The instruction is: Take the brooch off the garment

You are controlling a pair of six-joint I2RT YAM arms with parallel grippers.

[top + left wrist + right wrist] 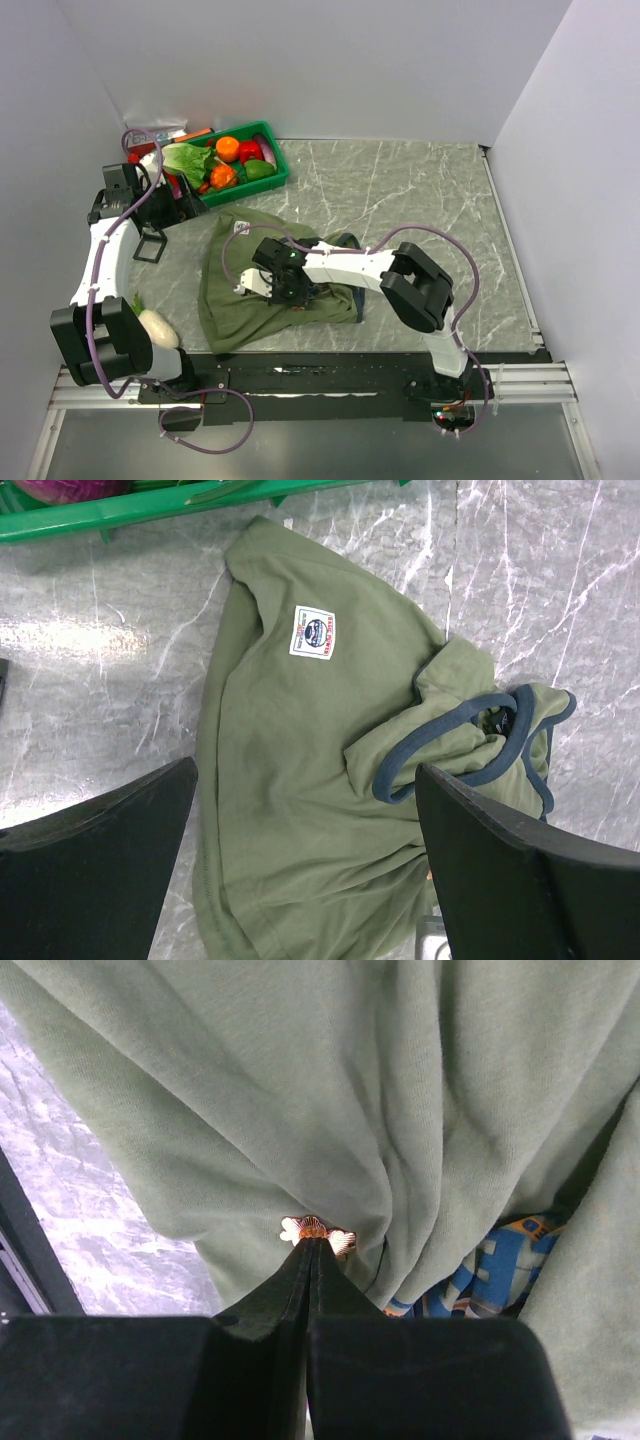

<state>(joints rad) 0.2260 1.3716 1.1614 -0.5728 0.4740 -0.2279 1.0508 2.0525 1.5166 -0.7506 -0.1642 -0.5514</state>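
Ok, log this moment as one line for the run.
right tool: shut on pin | pin: at puckered shirt fabric, seemingly attached | left tool: open, empty, facing shirt

The overhead camera looks down on the whole table [420, 200]. Both wrist cameras face the shirt [300, 780] it also shows: left from above, right very close.

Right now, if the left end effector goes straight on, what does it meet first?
Probably the garment: its olive cloth fills the gap ahead of the open left end effector; depth is unclear.
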